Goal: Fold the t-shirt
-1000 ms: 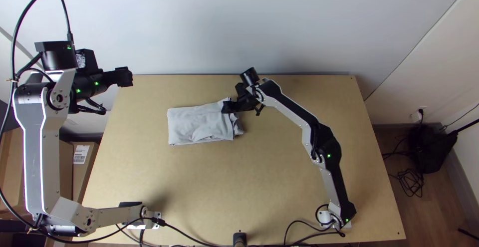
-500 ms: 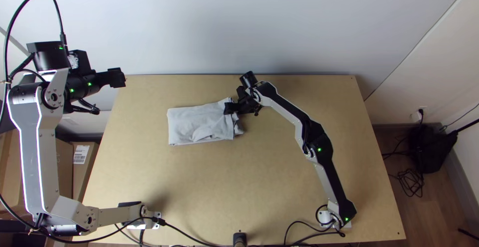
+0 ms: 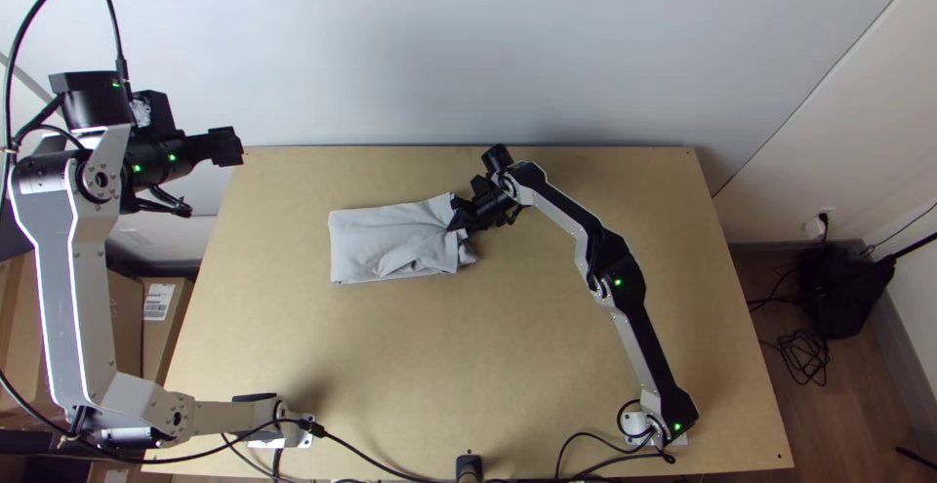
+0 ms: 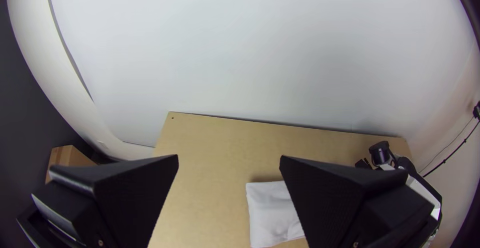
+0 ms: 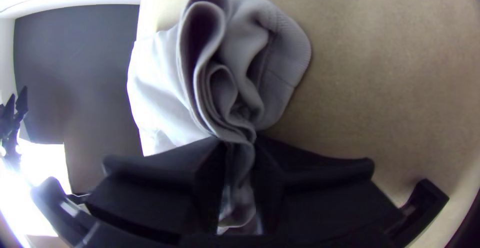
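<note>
In the top view, the light grey t-shirt (image 3: 381, 239) lies folded into a compact rectangle left of the table's centre, its right end rumpled. My right gripper (image 3: 457, 216) is at the upper part of that end. The right wrist view shows several layers of the t-shirt (image 5: 235, 82) pinched in my right gripper (image 5: 239, 150), shut on them. Beyond the table's far left corner, my left gripper (image 3: 234, 146) stands away from the cloth. In the left wrist view my left gripper (image 4: 229, 165) is open with nothing between its fingers, and part of the t-shirt (image 4: 272, 213) shows.
Bare wood of the table (image 3: 390, 346) lies in front of the shirt and to its right. A pale wall (image 3: 468, 44) rises behind the far edge. Cables (image 3: 586, 439) run along the near edge, and cardboard boxes (image 3: 164, 332) stand beyond the left edge.
My right gripper has come down close to the table top, turning a little at the shirt's end. The left arm has drawn slightly left. The shirt lies almost the same.
</note>
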{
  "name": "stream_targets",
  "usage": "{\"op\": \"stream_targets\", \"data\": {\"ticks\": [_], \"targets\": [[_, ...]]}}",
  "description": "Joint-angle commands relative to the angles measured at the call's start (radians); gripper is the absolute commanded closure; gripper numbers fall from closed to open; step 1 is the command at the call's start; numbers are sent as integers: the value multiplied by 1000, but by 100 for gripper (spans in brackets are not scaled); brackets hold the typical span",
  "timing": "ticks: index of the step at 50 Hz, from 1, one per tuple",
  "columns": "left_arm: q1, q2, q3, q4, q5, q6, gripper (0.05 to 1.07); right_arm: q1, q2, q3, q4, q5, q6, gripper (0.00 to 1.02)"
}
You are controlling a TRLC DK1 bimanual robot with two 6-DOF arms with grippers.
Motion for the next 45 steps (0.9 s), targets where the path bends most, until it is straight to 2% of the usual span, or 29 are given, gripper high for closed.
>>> {"op": "stream_targets", "data": {"ticks": [1,5,12,15,18,21,25,34,45], "targets": [[17,14,60,-18,11,22,10,-25,26,-40,-43,18,16,100],[22,20,63,-18,11,22,10,-72,-21,-81,-43,19,-10,100],[29,20,63,-18,13,22,10,-189,-161,-256,-31,19,-94,100],[32,19,63,-18,19,22,10,-253,-245,-379,22,21,-127,100],[54,17,63,-23,97,22,10,-328,-314,-486,83,21,-150,100],[78,14,63,-23,159,22,10,-411,-346,-542,92,21,-200,100],[78,17,63,-21,163,28,10,-535,-359,-566,92,21,-236,100],[71,23,63,-13,172,31,10,-787,-353,-517,95,19,-239,100],[52,25,66,-4,183,21,10,-980,-327,-446,146,27,-191,100]]}}
